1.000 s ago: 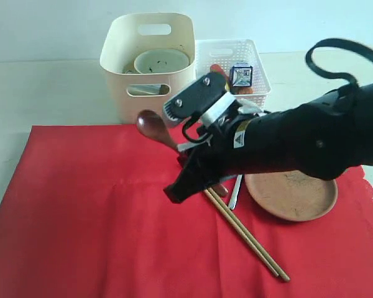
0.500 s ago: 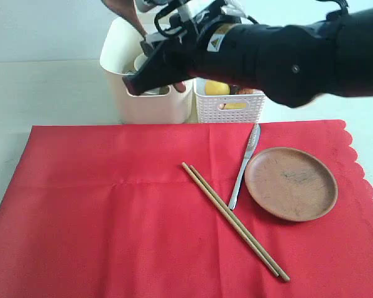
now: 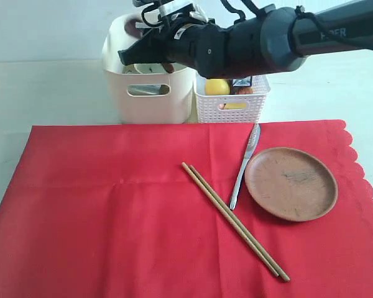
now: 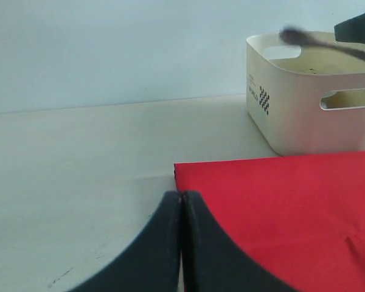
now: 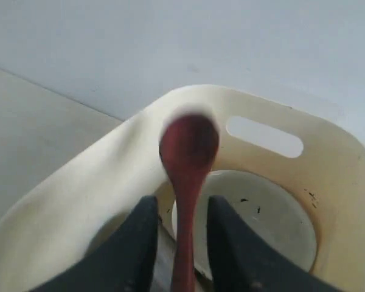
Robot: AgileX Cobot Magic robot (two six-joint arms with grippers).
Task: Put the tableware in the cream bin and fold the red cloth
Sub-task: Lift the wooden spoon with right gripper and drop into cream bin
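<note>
The right claw (image 5: 181, 210) hangs over the cream bin (image 5: 97, 182) with its jaws apart. The dark brown spoon (image 5: 188, 143) stands between them with a gap on each side, so I judge it is released, not gripped. Below it the pale speckled bowl (image 5: 274, 219) sits inside the bin. The risk is that the spoon strikes the bowl or the rim and jumps out onto the counter (image 4: 79, 170). The left claw (image 4: 181, 204) is closed on nothing, near a corner of the red cloth (image 3: 112, 205). Wooden chopsticks (image 3: 233, 219), silver table knife (image 3: 244, 166) and reddish-brown plate (image 3: 291, 183) lie on the cloth, not yet collected
</note>
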